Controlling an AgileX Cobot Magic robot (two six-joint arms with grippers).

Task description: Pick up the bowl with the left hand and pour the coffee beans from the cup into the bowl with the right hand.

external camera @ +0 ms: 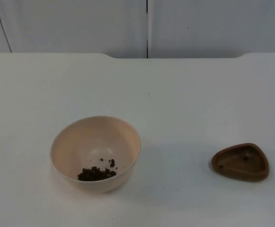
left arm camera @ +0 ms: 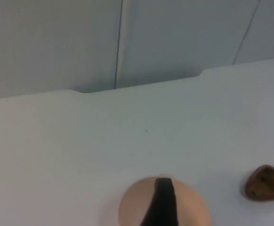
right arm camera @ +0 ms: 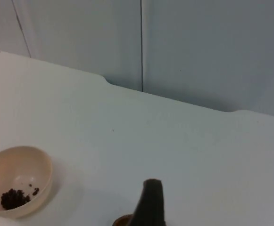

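Note:
A cream bowl (external camera: 92,137) stands upright on the white table, front left of centre, with a small heap of dark coffee beans (external camera: 96,174) in its bottom. A brown, rounded-triangular cup (external camera: 240,162) rests on the table to the right, its inside almost bare. My left gripper (left arm camera: 164,203) hangs high above and in front of the bowl (left arm camera: 192,207), apart from it, with the cup (left arm camera: 266,182) off to its side. My right gripper (right arm camera: 148,202) hovers well above the cup (right arm camera: 122,220), holding nothing; the bowl (right arm camera: 19,174) and its beans (right arm camera: 14,198) lie farther off.
The white table (external camera: 184,104) ends at a grey partition wall (external camera: 146,23) with a vertical seam. A wide bare stretch separates bowl and cup.

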